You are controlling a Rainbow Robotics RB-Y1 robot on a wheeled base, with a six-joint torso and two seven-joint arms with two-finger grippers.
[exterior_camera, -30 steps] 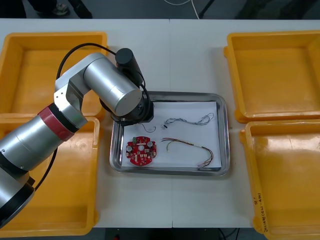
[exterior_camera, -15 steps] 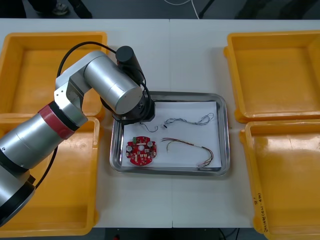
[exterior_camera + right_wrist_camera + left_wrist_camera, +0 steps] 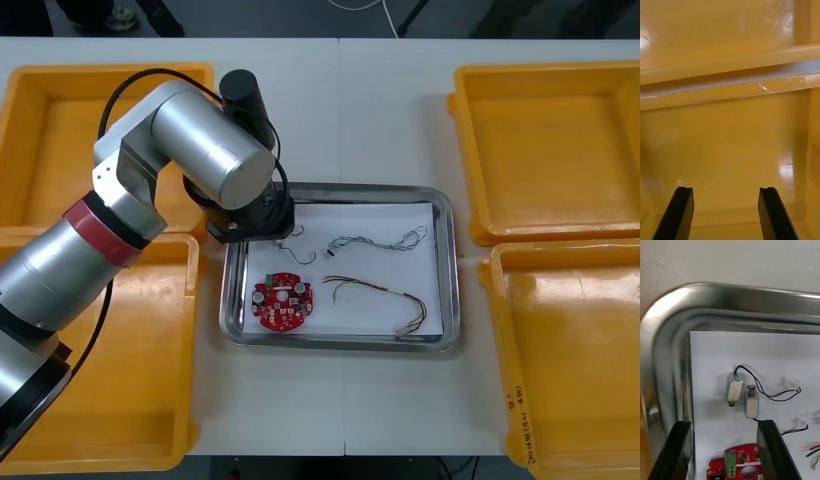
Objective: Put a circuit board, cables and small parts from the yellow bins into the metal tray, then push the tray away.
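Though the left arm (image 3: 210,165) hides them from above, small metal parts (image 3: 751,406) lie before the wide-spread left end effector (image 3: 723,422).

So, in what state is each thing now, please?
Metal tray: loaded, not yet pushed.
Left gripper: open, empty, above the tray's corner.
Right gripper: open, empty, over a yellow bin.
Circuit board: flat in the tray.
Small metal parts: lying loose, side by side.
Cables: loose in the tray.

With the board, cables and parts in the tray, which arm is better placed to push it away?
Left, probably: the left gripper hangs open over the metal tray's far left corner; the right gripper is open over a yellow bin.
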